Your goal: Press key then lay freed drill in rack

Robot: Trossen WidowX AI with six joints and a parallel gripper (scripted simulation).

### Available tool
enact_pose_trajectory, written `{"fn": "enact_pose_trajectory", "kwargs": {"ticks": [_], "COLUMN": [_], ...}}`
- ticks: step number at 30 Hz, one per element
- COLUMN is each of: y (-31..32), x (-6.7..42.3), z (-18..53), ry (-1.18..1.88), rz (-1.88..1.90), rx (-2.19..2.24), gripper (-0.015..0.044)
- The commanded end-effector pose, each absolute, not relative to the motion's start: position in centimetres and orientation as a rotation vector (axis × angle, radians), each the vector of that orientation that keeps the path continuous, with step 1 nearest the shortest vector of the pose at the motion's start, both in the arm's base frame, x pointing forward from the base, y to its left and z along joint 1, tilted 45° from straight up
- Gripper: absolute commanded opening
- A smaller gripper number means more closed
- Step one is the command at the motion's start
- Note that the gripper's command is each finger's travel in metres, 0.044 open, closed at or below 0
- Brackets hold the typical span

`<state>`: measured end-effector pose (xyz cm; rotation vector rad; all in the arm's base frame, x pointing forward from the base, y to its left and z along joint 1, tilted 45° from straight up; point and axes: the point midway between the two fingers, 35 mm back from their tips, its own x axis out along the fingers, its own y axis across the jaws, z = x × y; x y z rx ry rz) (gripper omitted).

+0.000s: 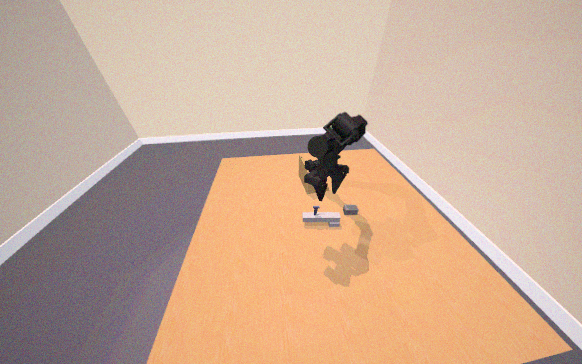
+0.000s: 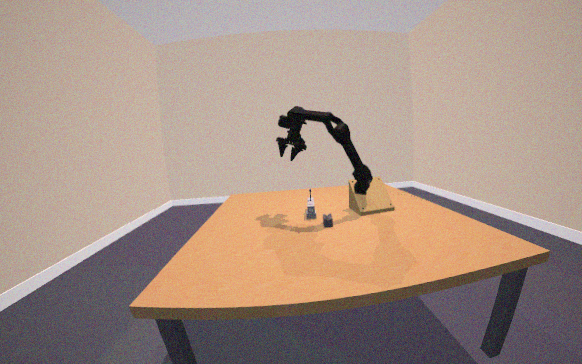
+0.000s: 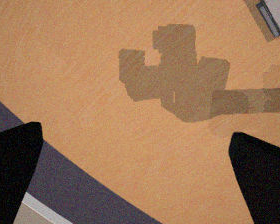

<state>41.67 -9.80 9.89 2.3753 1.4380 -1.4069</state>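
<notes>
The gripper (image 2: 290,148) hangs high above the table (image 2: 418,270), jaws wide and holding nothing. One drill (image 2: 310,194) stands well below it, slightly toward the arm's base, upright with its long axis vertical, stuck in one pale block (image 1: 322,217). One small grey rack (image 1: 351,209) sits just beside the block (the key is too small to tell).

Black arm (image 2: 349,145), orange table (image 2: 418,260), pale grey block (image 1: 321,217).
</notes>
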Motion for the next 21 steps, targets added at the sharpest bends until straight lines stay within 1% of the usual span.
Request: {"fn": "enact_pose_trajectory", "kwargs": {"ticks": [1,9,11,15,21], "y": [-9.8,-9.7,-9.3,-8.0,-5.9], "x": [41.7,41.6,41.2,39.6,36.8], "z": [9.9,9.8,9.2,7.2,4.4], "ry": [1.438,1.445,1.498,1.632,1.752], "rz": [-1.407,-1.393,-1.284,-0.948,-0.45], "rx": [2.375,2.364,2.274,1.985,1.538], "gripper": [0.0374,0.0164,0.0111,0.0006,0.0]}}
